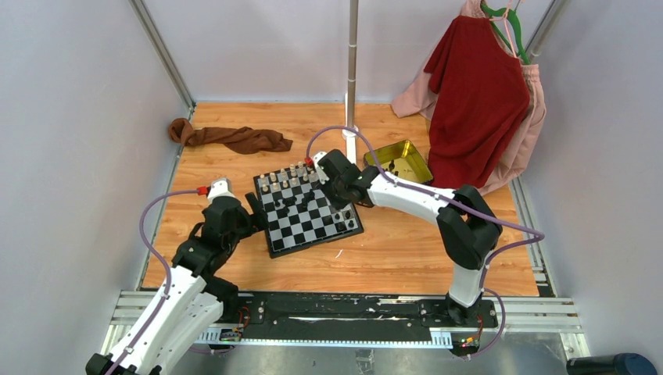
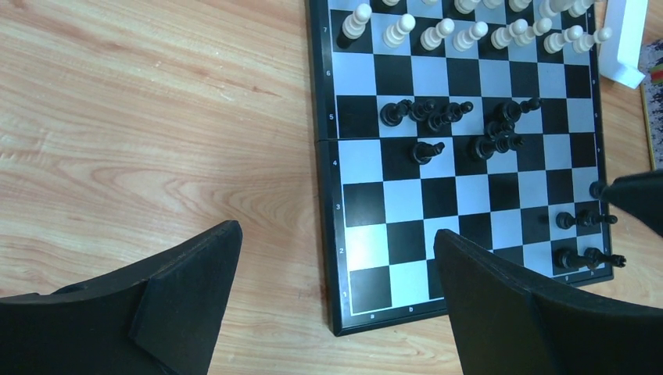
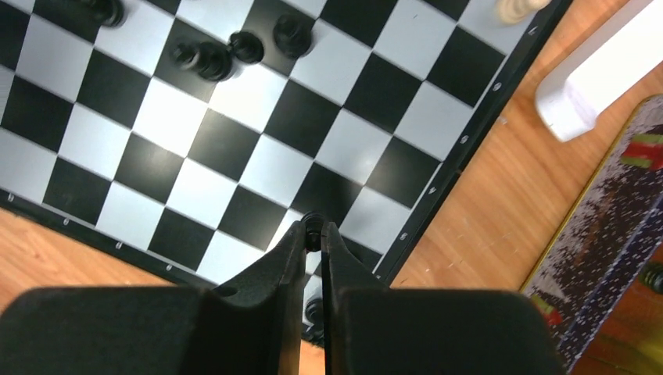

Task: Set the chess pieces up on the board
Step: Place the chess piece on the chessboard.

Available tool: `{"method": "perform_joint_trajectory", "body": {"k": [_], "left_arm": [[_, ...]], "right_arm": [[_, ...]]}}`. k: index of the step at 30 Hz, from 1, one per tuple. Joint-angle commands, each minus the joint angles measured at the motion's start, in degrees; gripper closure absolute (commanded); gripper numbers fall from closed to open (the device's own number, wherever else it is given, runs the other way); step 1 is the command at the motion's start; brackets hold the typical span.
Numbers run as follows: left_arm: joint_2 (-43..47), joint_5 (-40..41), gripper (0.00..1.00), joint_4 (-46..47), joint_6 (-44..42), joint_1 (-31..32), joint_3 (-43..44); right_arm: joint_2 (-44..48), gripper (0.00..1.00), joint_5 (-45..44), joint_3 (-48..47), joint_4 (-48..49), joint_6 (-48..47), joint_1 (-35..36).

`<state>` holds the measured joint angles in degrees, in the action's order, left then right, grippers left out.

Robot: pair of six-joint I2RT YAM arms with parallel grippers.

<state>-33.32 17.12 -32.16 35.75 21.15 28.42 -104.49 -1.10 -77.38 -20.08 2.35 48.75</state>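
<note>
The checkered board [image 1: 293,234] lies in the middle of the wooden table. Pale pieces [image 2: 438,33] fill its far rows. A loose cluster of black pieces [image 2: 449,117] stands mid-board, and about four black pieces [image 2: 582,220] sit near the right corner. My right gripper [image 3: 313,226] hangs over the board's near-right squares, shut on a small black piece [image 3: 313,221] pinched at the fingertips. Another black piece [image 3: 314,311] shows below, between the fingers. My left gripper [image 2: 336,242] is open over the board's near-left corner [image 2: 338,324], with nothing between its fingers.
A yellow-gold tin [image 1: 399,162] with a few pieces stands right of the board. A white post base [image 3: 594,74] rises between tin and board. A brown cloth [image 1: 231,137] lies at the back left, and red and pink garments [image 1: 481,98] hang at the back right.
</note>
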Motion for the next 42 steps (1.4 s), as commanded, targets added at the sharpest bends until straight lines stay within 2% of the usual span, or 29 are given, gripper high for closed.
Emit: {"method": "perform_joint_trajectory", "body": {"k": [1, 12, 42], "left_arm": [[0.98, 0.2, 0.0, 0.87, -0.24, 0.56, -0.65], [1.04, -0.51, 0.0, 1.01, -0.37, 0.56, -0.65], [-0.02, -1.56, 0.0, 1.75, -0.9, 0.58, -0.83]], "right_arm": [[3.12, 1.0, -3.11, 2.86, 0.18, 1.63, 3.35], [3.78, 1.0, -4.6, 5.53, 1.26, 3.82, 7.39], [-2.63, 1.0, -3.39, 3.0, 2.28, 3.63, 7.67]]}}
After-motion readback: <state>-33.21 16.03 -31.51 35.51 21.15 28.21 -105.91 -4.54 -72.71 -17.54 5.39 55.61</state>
